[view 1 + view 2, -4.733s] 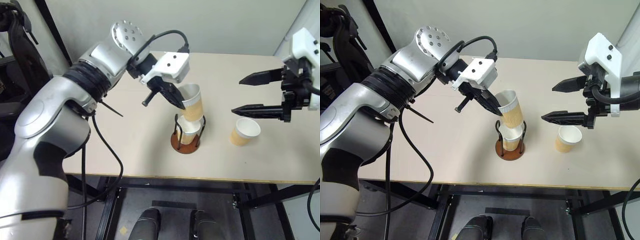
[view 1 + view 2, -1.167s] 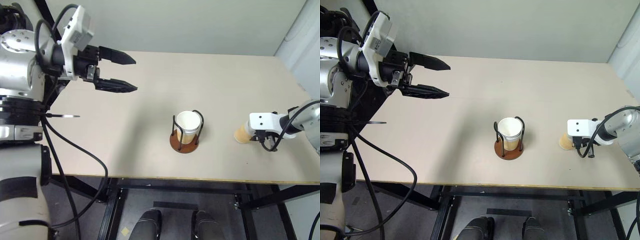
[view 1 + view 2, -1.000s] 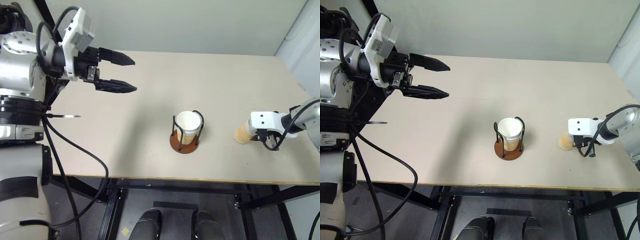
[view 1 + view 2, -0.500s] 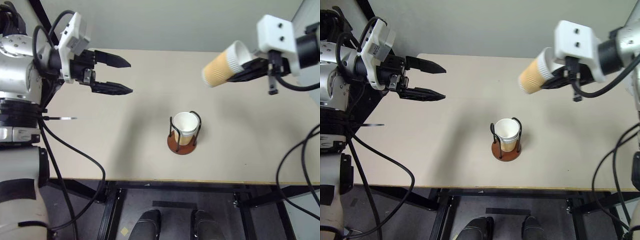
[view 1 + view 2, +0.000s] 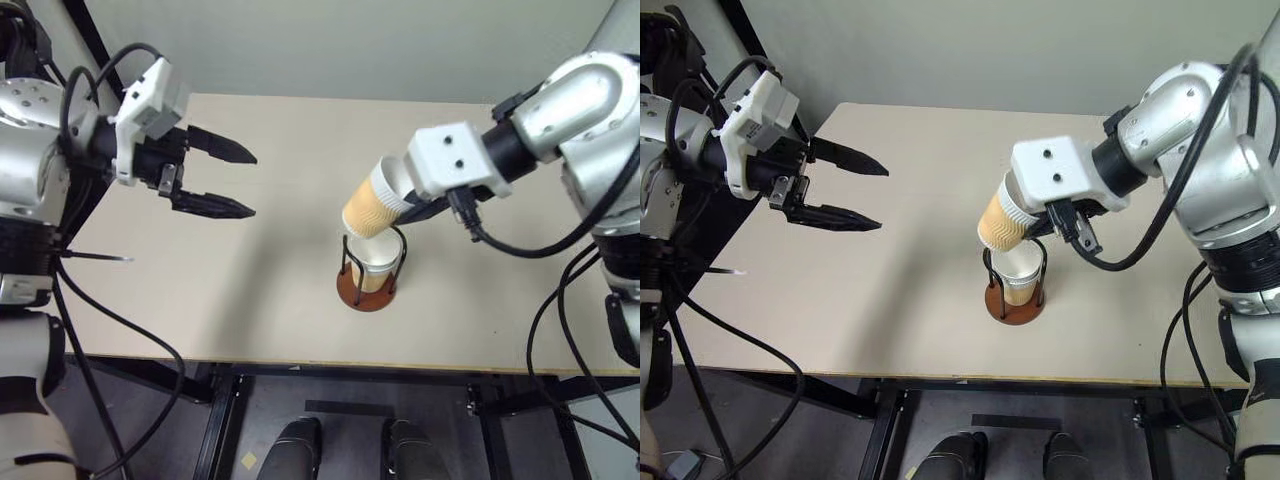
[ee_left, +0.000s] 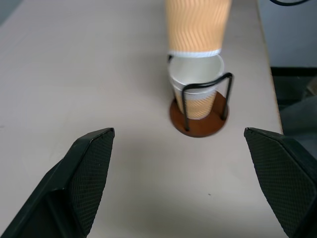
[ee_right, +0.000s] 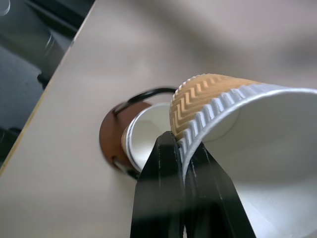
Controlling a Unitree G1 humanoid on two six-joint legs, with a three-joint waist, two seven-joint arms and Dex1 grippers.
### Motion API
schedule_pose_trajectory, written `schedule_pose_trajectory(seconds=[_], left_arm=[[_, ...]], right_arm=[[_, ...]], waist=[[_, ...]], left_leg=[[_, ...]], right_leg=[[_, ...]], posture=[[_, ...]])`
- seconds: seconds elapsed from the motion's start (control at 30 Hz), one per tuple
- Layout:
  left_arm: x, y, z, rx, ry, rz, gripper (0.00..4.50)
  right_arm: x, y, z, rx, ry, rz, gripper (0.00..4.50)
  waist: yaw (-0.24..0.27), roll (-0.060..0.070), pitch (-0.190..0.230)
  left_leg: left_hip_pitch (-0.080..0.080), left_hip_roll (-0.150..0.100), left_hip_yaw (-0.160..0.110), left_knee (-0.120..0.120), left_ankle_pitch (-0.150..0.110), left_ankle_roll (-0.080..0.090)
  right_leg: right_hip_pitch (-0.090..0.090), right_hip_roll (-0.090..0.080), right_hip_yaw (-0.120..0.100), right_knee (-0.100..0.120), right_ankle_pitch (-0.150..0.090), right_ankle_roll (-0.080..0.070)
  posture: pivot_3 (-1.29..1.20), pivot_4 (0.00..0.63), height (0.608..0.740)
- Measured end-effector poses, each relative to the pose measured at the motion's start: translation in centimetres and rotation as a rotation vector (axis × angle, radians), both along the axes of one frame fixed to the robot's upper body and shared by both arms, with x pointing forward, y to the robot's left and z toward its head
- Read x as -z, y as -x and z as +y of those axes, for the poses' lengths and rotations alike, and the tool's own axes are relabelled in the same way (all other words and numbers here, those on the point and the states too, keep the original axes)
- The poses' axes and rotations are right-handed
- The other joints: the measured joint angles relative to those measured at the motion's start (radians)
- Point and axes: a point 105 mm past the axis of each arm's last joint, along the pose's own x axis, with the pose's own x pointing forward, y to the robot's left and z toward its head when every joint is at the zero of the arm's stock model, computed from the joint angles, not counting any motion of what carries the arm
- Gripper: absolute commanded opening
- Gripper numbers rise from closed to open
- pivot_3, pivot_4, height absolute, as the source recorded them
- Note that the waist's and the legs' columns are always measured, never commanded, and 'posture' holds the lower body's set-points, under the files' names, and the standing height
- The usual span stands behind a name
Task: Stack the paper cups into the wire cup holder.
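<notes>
Round reddish-brown disc base with two thin black wire loops, the wire cup holder point(image 5: 368, 283), stands upright at the beige table's point(image 5: 300, 300) near middle, holding a nested white-rimmed tan cup point(image 5: 373, 264). Just above it, a ribbed kraft paper cup point(image 5: 372, 199) hangs tilted, base pointing down-left, rim pinched by the right gripper's point(image 7: 179, 148) closed black fingers. Far left, left gripper point(image 5: 228, 180) spread open, empty.

Pale tabletop against a plain grey-green wall.
The light beige tabletop point(image 5: 300, 130) sits on a black metal frame point(image 5: 330, 375), its far edge close to the wall point(image 5: 350, 45); below the near edge lies a dark grey floor point(image 5: 820, 440).
</notes>
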Motion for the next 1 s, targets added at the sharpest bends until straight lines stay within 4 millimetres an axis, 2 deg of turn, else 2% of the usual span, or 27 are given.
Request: schedule_pose_trajectory(seconds=[0.1,0.4,0.67,1.0], left_arm=[[0.6,0.2,-0.2,0.015,-0.014,0.017,4.5],[0.6,0.2,-0.3,0.021,-0.016,0.011,4.5],[0.6,0.2,-0.3,0.023,-0.016,0.011,4.5],[0.7,0.1,-0.5,0.027,-0.017,0.012,4.5]], right_arm=[[0.9,-0.3,-0.3,-0.003,0.03,-0.001,0.01],[2.7,-1.0,-0.8,-0.01,0.102,-0.019,0.01],[3.6,-1.6,0.1,-0.042,0.133,-0.044,0.01],[4.3,-3.0,-0.4,-0.029,0.179,-0.079,0.01]], waist=[[0.0,0.0,0.0],[-0.007,0.0,0.0],[-0.008,0.0,0.0],[-0.008,0.0,0.0]], left_leg=[[0.002,0.0,0.0,0.0,0.0,0.001],[0.008,0.001,-0.001,-0.001,0.003,0.005],[0.008,0.001,-0.001,-0.001,0.004,0.005],[0.007,0.001,-0.001,-0.002,0.003,0.005]], right_leg=[[0.0,-0.001,0.0,0.005,0.0,0.0],[0.003,0.0,-0.001,0.008,0.005,-0.008],[0.003,0.0,0.0,0.008,0.007,-0.01],[0.003,0.0,-0.001,0.007,0.006,-0.01]], posture=[[0.0,0.15,0.74],[0.0,0.15,0.74],[0.0,0.15,0.74],[0.0,0.15,0.74]])
